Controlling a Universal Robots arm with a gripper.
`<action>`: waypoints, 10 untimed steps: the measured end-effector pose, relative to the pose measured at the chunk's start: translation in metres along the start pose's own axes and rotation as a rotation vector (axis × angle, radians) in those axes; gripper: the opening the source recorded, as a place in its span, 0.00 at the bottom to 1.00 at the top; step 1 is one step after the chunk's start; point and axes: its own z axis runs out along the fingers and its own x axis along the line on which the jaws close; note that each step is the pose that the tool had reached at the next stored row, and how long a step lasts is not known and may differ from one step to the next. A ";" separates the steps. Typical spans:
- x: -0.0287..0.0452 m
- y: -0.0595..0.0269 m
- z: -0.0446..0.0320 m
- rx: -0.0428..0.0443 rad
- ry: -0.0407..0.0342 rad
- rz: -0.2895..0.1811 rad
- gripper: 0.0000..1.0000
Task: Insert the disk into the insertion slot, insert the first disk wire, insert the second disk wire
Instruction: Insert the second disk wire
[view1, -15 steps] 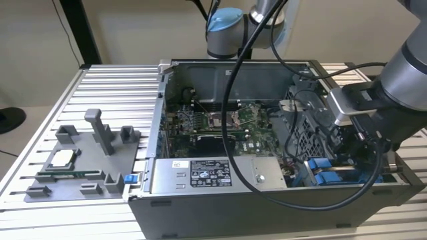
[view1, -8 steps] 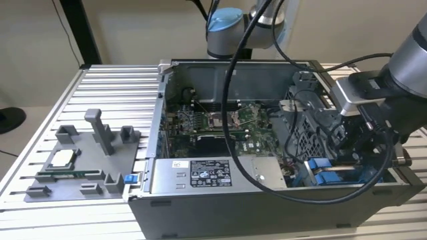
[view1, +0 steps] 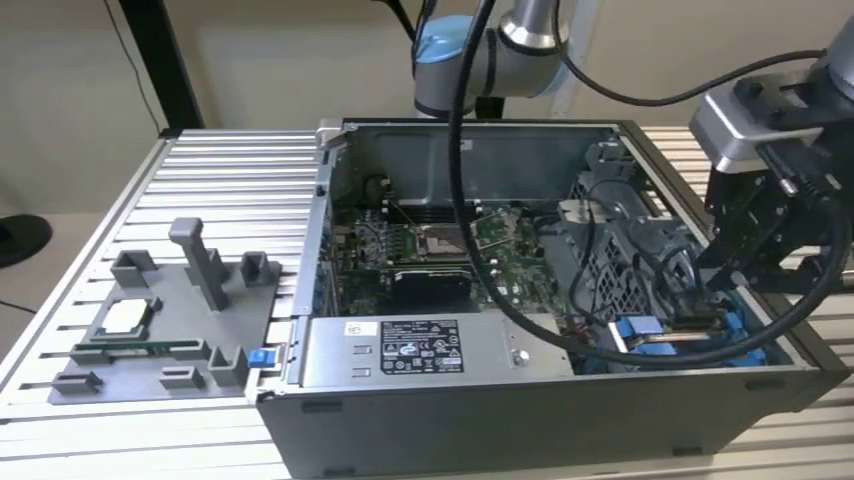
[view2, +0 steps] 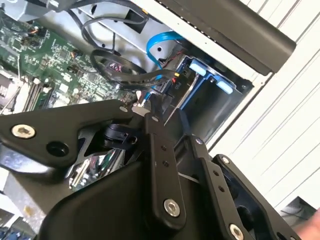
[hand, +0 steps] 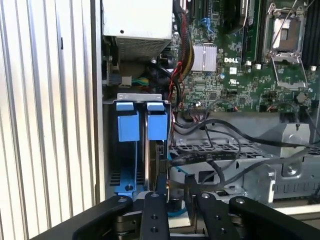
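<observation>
The open grey metal computer case (view1: 534, 420) on the ribbed aluminium desk (view1: 227, 180) holds a green motherboard (hand: 235, 75). Its grey-blue drive bay (hand: 112, 145) holds the silver disk in its blue carrier (hand: 156, 125). The black pincer (hand: 175, 192) hangs just over the disk's edge, fingers (hand: 161, 172) narrowly parted; whether it grips anything I cannot tell.

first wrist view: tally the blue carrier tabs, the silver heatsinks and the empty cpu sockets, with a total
blue carrier tabs: 2, side by side
silver heatsinks: 1
empty cpu sockets: 1
total: 4
</observation>
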 end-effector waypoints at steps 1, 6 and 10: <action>-0.0008 -0.0004 -0.0046 0.0000 0.0001 0.000 1.00; -0.0044 -0.0020 -0.0242 -0.0008 0.0000 0.000 1.00; -0.0044 -0.0020 -0.0246 -0.0009 -0.0001 0.000 1.00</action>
